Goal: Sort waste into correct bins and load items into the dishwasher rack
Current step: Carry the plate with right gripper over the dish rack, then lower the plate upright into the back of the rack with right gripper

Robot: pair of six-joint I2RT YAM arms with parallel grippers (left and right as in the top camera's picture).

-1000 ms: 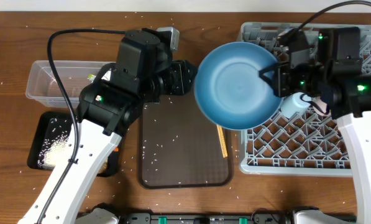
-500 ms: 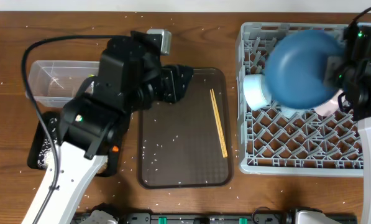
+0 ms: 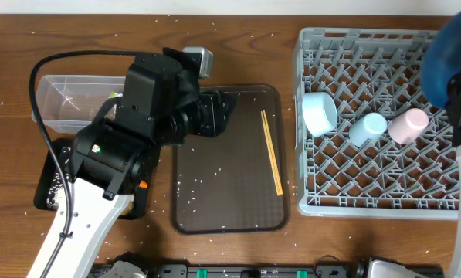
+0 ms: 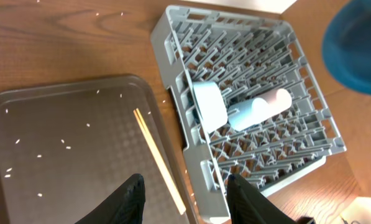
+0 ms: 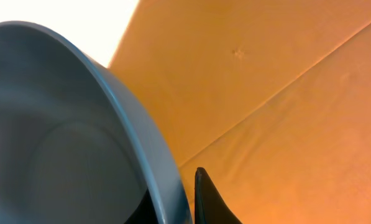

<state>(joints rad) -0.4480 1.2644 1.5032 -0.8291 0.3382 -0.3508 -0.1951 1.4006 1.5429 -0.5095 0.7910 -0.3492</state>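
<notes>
My right gripper (image 5: 180, 198) is shut on the rim of the large blue plate (image 3: 445, 55), holding it tilted on edge above the far right of the grey dishwasher rack (image 3: 323, 202). The plate fills the left part of the right wrist view (image 5: 61, 124). In the rack lie a white bowl (image 3: 319, 113), a light blue cup (image 3: 367, 129) and a pink cup (image 3: 409, 125). The wooden chopsticks (image 3: 271, 150) lie on the brown serving tray (image 3: 215, 208). My left gripper (image 4: 185, 202) is open and empty above that tray, near the chopsticks (image 4: 157, 158).
A clear tub (image 3: 60, 104) stands at the left. A black tray (image 3: 49, 181) holding white rice sits in front of it, partly under my left arm. Rice grains are scattered over the wooden table and the brown tray.
My right arm has carried the blue plate from the rack's left edge across to its far right and tipped it more on edge. My left arm has shifted slightly left.
</notes>
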